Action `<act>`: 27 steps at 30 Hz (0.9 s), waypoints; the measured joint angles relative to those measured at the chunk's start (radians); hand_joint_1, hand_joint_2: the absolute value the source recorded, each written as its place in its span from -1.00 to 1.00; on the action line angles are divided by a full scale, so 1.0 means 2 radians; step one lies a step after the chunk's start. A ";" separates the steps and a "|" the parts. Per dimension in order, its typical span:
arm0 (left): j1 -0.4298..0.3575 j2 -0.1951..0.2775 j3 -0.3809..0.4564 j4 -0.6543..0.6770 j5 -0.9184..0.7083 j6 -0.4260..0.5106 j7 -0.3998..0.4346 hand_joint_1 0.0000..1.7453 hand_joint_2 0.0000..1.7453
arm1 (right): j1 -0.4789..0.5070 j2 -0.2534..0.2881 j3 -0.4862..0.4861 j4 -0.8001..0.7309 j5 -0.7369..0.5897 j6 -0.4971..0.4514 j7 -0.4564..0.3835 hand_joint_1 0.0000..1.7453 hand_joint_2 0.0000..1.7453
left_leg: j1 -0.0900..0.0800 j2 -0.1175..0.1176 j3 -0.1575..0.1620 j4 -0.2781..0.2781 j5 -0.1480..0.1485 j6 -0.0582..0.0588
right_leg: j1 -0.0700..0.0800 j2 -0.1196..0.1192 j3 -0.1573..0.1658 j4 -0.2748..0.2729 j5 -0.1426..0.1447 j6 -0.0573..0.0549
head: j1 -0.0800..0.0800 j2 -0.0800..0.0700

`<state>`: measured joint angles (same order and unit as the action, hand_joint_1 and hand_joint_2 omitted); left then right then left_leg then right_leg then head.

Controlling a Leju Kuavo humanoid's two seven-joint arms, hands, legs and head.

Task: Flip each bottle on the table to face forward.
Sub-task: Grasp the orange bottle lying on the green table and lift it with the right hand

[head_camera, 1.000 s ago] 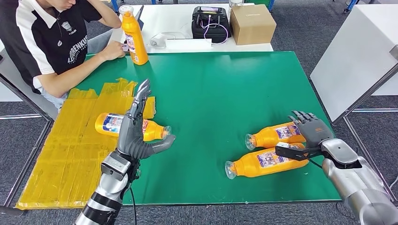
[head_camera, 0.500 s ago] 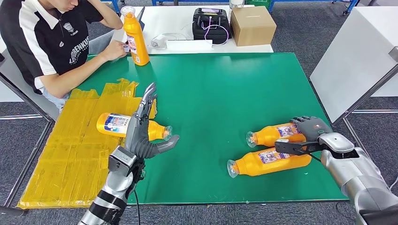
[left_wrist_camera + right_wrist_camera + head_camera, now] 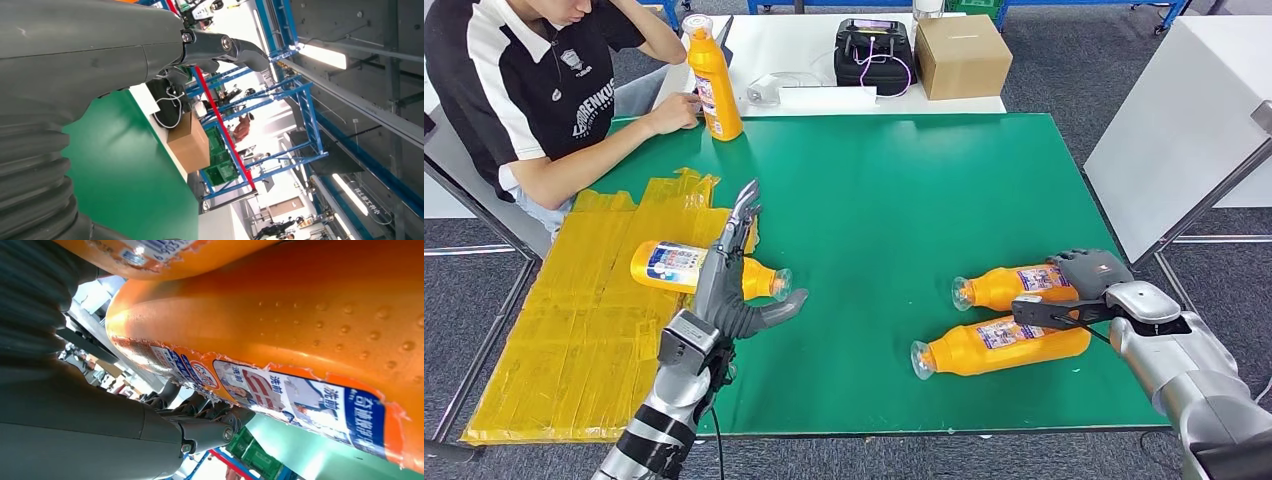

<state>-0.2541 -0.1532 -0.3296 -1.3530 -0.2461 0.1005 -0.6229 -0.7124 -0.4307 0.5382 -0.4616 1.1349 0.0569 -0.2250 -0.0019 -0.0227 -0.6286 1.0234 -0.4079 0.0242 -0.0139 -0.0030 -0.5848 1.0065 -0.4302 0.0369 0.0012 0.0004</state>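
Your right hand (image 3: 1079, 285) grasps the far orange plastic bottle (image 3: 1009, 286); lifting may knock the near orange bottle (image 3: 999, 346) rolling

Orange bottles (image 3: 1002, 345) with blue, white and red labels lie on a green desk (image 3: 894, 190) beside a patch of yellow tape (image 3: 574, 330), while a brown cardboard box (image 3: 961, 50) and a black case (image 3: 873, 50) sit beyond.
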 joint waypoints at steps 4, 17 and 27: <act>0.002 0.000 0.000 0.000 0.000 0.005 0.000 -1.00 1.00 | 0.005 0.004 0.000 0.000 -0.009 -0.035 -0.002 1.00 1.00 | 0.000 0.000 0.000 0.000 0.000 0.000 | 0.000 0.000 0.000 0.000 0.000 0.000 | 0.000 0.000; 0.026 0.000 0.000 -0.035 -0.026 -0.013 0.035 -1.00 1.00 | 0.114 0.072 -0.130 -0.171 0.054 -0.271 0.117 1.00 1.00 | 0.001 -0.001 -0.003 0.000 0.000 0.000 | 0.001 0.000 -0.003 0.000 0.000 0.000 | 0.000 0.000; -0.021 0.003 -0.017 0.014 -0.018 -0.090 0.107 -1.00 1.00 | 0.180 0.158 -0.236 -0.307 -0.020 -0.344 0.055 1.00 1.00 | 0.001 -0.001 -0.005 0.000 0.000 0.000 | 0.001 0.000 -0.004 0.000 0.000 0.000 | 0.000 0.000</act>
<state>-0.2953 -0.1481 -0.3633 -1.3254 -0.2821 -0.0797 -0.4098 -0.3524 -0.1144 0.0661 -1.0756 1.0957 -0.6306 -0.1148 0.0004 -0.0238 -0.6377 1.0231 -0.4076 0.0237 -0.0115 -0.0031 -0.5937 1.0072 -0.4298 0.0373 0.0013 0.0004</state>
